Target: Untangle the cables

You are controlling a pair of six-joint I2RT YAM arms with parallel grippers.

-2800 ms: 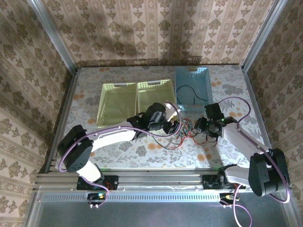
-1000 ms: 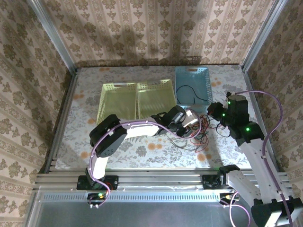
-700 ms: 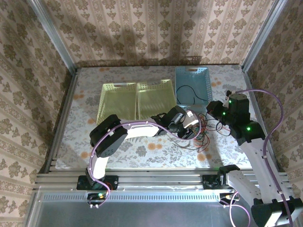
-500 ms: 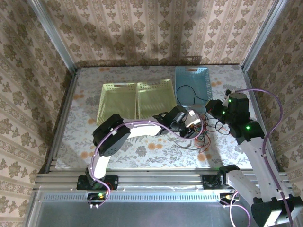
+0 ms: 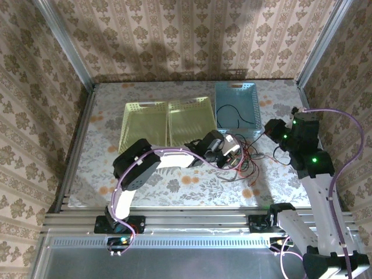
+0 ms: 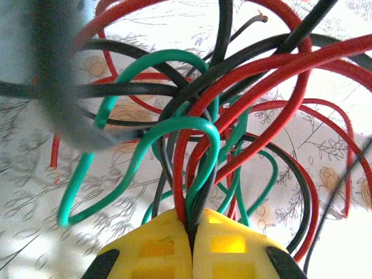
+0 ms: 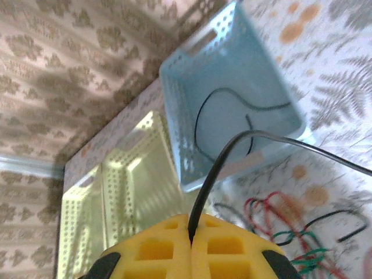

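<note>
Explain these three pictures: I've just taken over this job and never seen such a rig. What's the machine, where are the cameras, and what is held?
Two robot arms are bolted at the near edge of a table. The wide picture looks down from above and behind them. The other two come from a camera on each wrist, with that arm's yellow finger pads at the bottom. On the table lie a tangle of red, black and green cables, two yellow-green baskets and a blue basket with a loose black cable inside. The left gripper is shut on several strands of the tangle. The right gripper is shut on a single black cable, lifted above the table.
</note>
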